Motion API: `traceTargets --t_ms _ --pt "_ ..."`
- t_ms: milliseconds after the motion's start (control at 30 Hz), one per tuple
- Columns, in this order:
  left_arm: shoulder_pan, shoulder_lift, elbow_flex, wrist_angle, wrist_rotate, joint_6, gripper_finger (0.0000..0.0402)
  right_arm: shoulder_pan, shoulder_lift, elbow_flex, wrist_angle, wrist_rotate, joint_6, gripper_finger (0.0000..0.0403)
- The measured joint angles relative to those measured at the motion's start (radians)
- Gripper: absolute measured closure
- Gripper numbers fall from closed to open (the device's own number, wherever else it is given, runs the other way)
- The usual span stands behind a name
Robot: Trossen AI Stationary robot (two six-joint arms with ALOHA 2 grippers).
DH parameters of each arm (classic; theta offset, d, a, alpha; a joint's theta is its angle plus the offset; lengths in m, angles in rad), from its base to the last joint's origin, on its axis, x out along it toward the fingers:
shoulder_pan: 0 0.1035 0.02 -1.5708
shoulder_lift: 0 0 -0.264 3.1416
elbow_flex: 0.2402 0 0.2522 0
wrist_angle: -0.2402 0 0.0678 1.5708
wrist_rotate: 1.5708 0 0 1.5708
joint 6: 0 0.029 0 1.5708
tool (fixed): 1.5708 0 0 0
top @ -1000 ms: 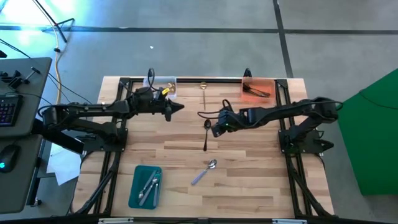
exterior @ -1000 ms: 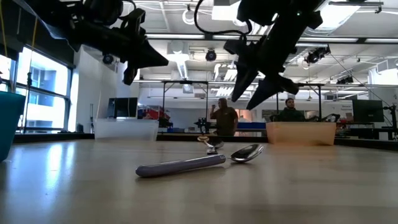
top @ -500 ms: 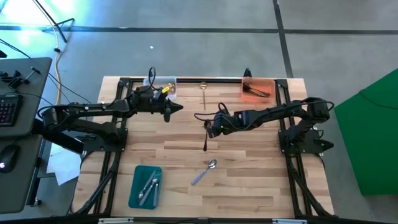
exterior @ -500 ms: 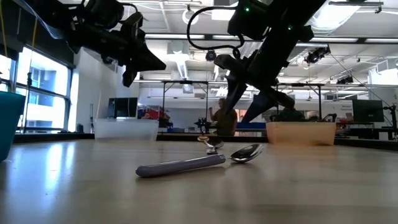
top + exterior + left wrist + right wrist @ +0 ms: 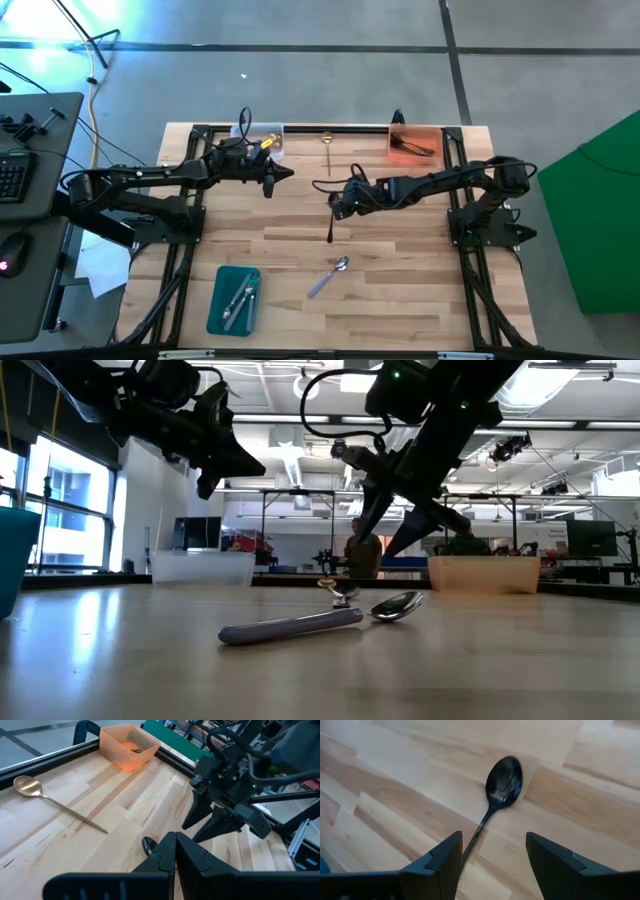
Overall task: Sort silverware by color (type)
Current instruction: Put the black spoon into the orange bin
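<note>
- We read no brand, label or writing anywhere on the desk (image 5: 400, 250) or on its trays.
- We count three spoons lying loose on the desk: one black spoon (image 5: 332, 216) (image 5: 501, 790), one gold spoon (image 5: 326, 147) (image 5: 50, 800), and one silver spoon with a lilac handle (image 5: 328, 277) (image 5: 310, 622).
- We count three trays: the orange tray (image 5: 441, 146), the clear tray (image 5: 277, 129) and the teal tray (image 5: 219, 302), which holds silver pieces too small to count.
- The right gripper (image 5: 337, 207) (image 5: 492, 865) hangs over the black spoon, fingers (image 5: 555, 865) spread apart and empty, the handle between them.
- The left gripper (image 5: 288, 174) (image 5: 175, 855) hovers just beside the clear tray, fingers pressed together, gripping nothing.
</note>
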Motion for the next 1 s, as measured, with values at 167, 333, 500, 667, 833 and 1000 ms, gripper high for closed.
traceTargets --t_ms 167,333,500,667,833,1000 --pt "0.000 0.000 0.000 -0.003 0.000 0.007 0.0401 -0.022 0.015 0.000 0.004 0.011 0.012 0.0200" --pt "0.000 0.000 0.000 -0.013 0.016 0.018 0.0401 -0.029 0.075 0.000 0.031 -0.002 0.053 0.0200" --pt "0.000 0.000 0.000 -0.024 0.020 0.018 0.0401 -0.013 0.117 0.000 0.074 -0.023 0.109 0.0203" --pt "0.000 0.000 0.000 -0.030 0.020 0.018 0.0401 -0.006 0.146 0.000 0.078 -0.026 0.139 0.0203" --pt "0.000 0.000 0.000 -0.035 0.020 0.018 0.0401 -0.007 0.199 0.052 0.063 -0.025 0.131 0.0203" --pt "0.000 0.000 0.000 -0.035 0.023 0.016 0.0401 -0.009 0.288 0.218 -0.153 -0.026 0.108 0.0204"
